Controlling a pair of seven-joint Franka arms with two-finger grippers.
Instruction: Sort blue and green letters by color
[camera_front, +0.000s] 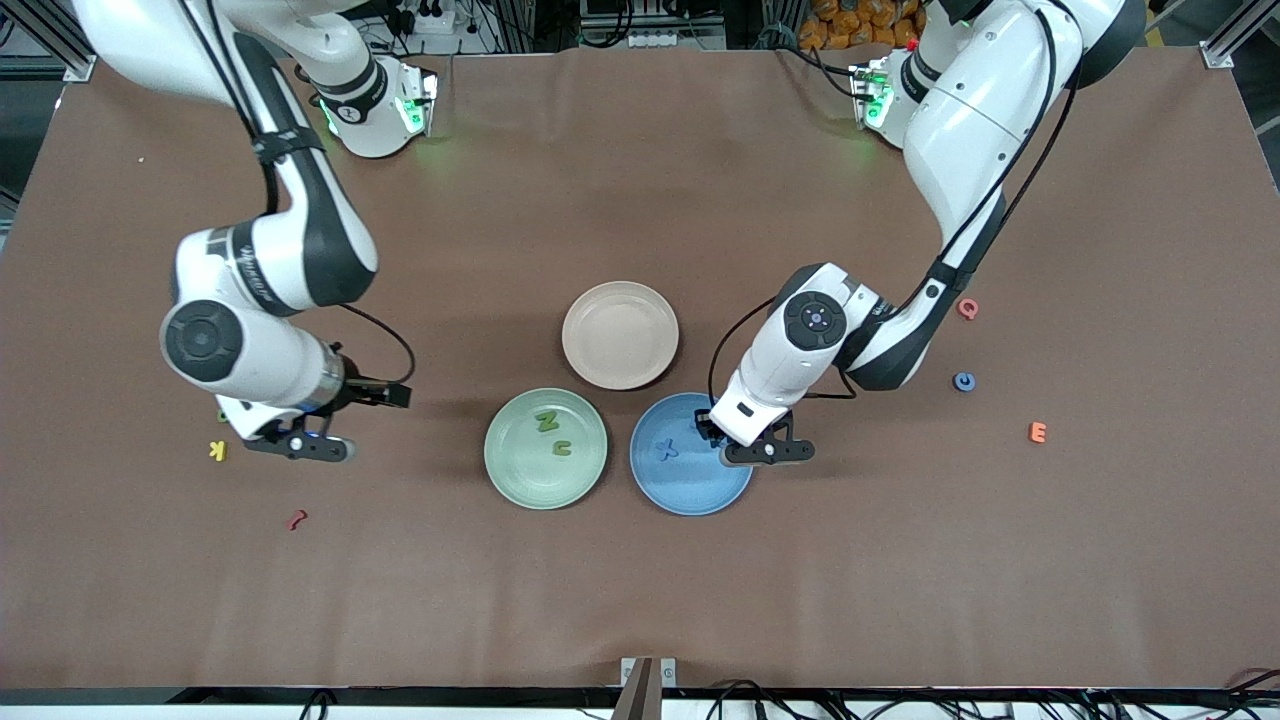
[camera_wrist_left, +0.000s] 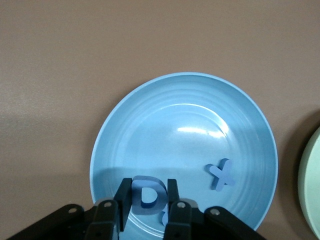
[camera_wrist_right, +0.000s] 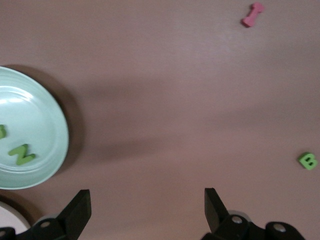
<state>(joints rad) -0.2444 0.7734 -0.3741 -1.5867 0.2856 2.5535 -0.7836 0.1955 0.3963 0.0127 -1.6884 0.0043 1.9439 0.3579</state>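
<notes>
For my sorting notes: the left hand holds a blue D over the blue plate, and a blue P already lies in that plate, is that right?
Not quite: the letter lying in the blue plate is a blue X, as the left wrist view shows. The left hand does hold the blue D over it.

Right wrist camera: my right gripper (camera_wrist_right: 145, 210) hangs over bare brown table (camera_wrist_right: 175, 100), fingers spread wide with nothing between them.

From the centre of this picture I see the pale green plate (camera_wrist_right: 50, 145) at nine o'clock, with a green N (camera_wrist_right: 21, 154) lying in it and a sliver of another green letter (camera_wrist_right: 2, 131) at the frame edge. A green B (camera_wrist_right: 308, 161) sits on the table at four o'clock, and a pink-red piece (camera_wrist_right: 252, 14) at one o'clock.
</notes>
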